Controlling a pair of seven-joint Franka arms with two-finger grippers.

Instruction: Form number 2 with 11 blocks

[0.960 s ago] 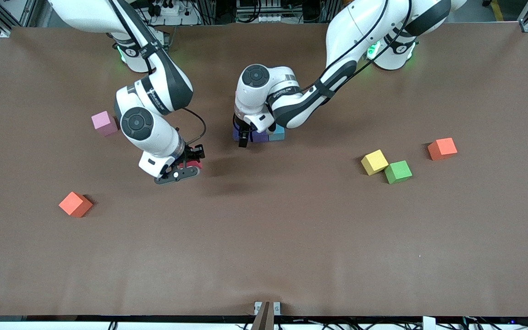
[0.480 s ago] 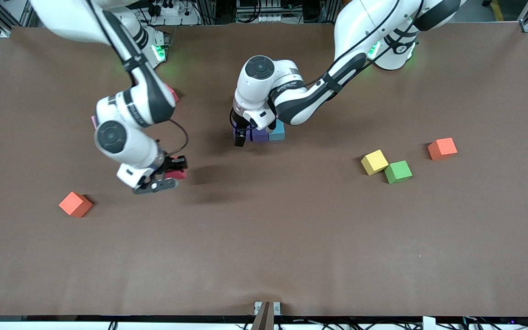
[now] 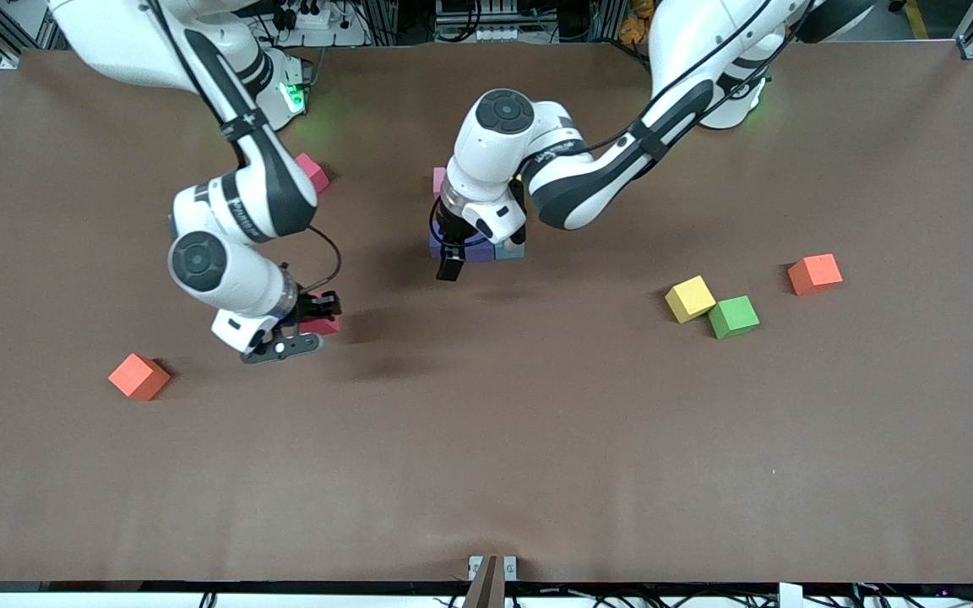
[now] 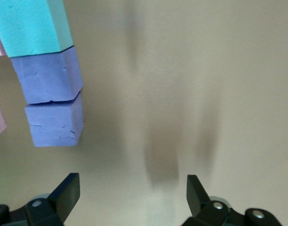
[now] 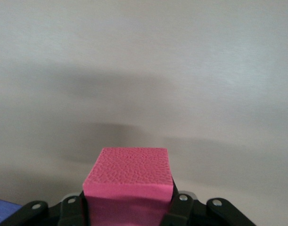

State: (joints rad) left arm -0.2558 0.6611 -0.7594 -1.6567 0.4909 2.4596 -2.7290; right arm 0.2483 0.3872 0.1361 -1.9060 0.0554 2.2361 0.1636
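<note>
Two end effectors: right [image 3: 307,331] (over bare table) clamps a red block [image 3: 321,324]; left [image 3: 453,253] hangs spread.

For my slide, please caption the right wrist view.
Right gripper shut on a pink block above the bare table.

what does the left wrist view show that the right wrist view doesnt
Only the left wrist view: the open left gripper over bare table, beside a row of foam cubes, one light blue cube then two purple cubes.

Only the right wrist view: the right gripper shut on a pink-red foam cube.

Both: the plain brown table with arm shadows.
</note>
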